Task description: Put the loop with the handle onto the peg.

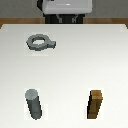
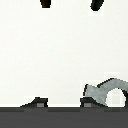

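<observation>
So I'm at the grab-the-loop stage here. The loop (image 1: 39, 42) sits flat on the table (image 1: 75, 65) in the upper left of the exterior view, stub handle pointing toward that view's right. The peg (image 1: 33, 104) stands upright in the lower left, well apart from the loop, and a brown block (image 1: 96, 104) stands at lower right, which I just ignore.

The gripper (image 2: 70, 4) is spread open with nothing in it; in the wrist view I see two dark fingertips (image 2: 46, 3) poking in at the bottom edge, and the loop (image 2: 106, 91) shows partly at the lower right. So I reckon I'm not centred over it yet.

My plan: slide across until the handle sits between the fingers, turn the wrist so the jaws close across the stub's narrow sides, then come straight down. Grabbing the handle keeps the hole free for the peg. Pinching the ring itself would probably foul the peg later. Then a level lift, since a tilted ring could catch on the peg top.
</observation>
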You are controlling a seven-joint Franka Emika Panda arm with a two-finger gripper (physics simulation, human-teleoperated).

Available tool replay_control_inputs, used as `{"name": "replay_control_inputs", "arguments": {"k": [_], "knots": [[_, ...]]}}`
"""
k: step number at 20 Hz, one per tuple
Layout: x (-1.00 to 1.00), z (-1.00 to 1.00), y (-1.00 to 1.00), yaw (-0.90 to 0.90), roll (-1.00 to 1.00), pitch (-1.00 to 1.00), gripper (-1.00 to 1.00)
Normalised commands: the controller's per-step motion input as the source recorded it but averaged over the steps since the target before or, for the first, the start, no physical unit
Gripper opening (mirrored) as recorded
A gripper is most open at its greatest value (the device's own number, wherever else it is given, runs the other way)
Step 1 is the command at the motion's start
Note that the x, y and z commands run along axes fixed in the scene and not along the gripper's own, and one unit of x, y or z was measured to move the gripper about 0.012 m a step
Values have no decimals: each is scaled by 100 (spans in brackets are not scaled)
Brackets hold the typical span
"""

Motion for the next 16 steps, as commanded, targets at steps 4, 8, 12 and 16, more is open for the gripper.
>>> {"name": "replay_control_inputs", "arguments": {"k": [4,8,12,16], "knots": [[0,0,0,0,0,0,100],[0,0,0,0,0,0,100],[0,0,-50,0,0,0,100],[0,0,-100,0,0,0,100]]}}
